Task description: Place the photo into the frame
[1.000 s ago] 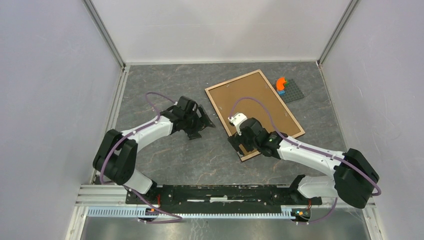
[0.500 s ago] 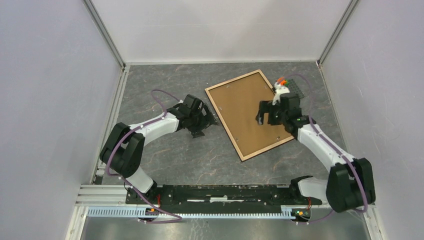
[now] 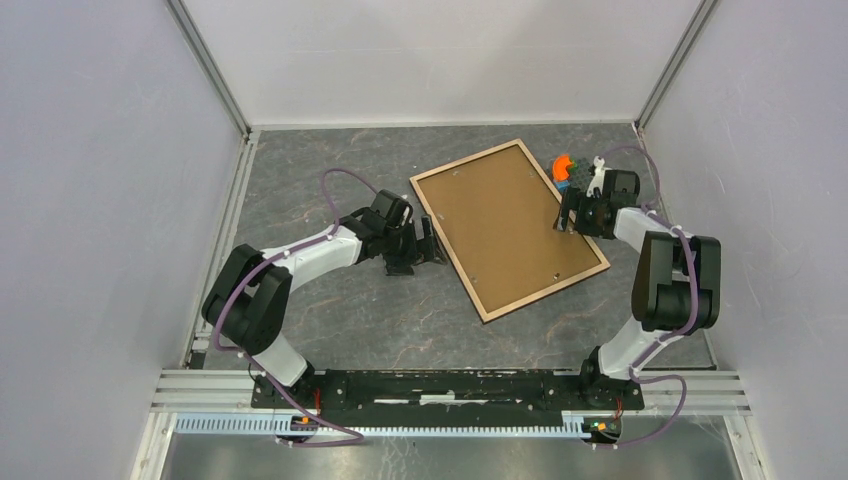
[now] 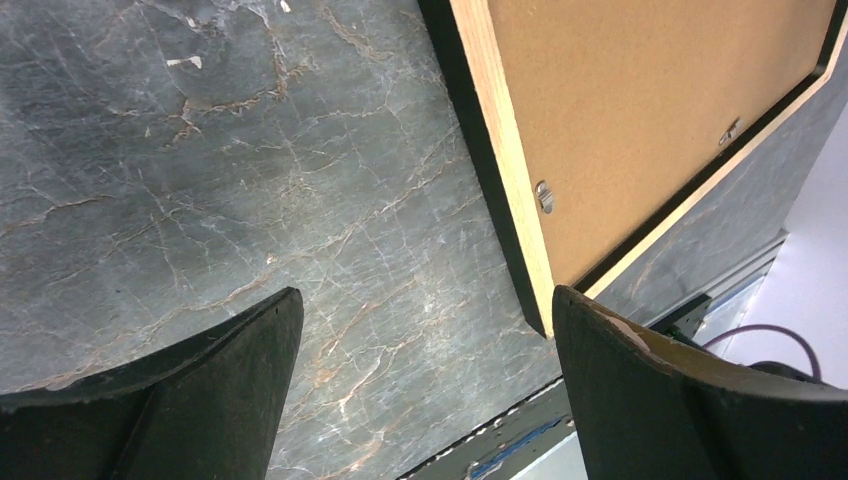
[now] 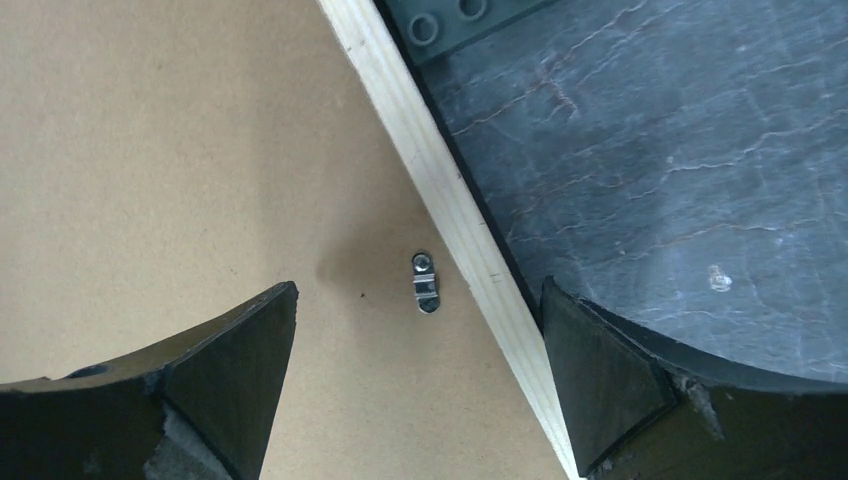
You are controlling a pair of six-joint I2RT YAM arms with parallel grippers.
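open tabletop (image 3: 340,310) spreads left of and in front of the frame (image 3: 500,225); at its far right rim the grey studded plate (image 5: 450,25) sits just beside it.

Dark grey marbled tabletop (image 3: 330,165) between plain white walls (image 3: 100,150).

Bare wood and matt fibreboard
The frame (image 5: 447,212) rim is pale raw wood; backing panel (image 5: 180,150) matt brown fibreboard; clip (image 5: 426,281) shiny metal; desk (image 5: 680,160) smooth, grey-veined like stone.
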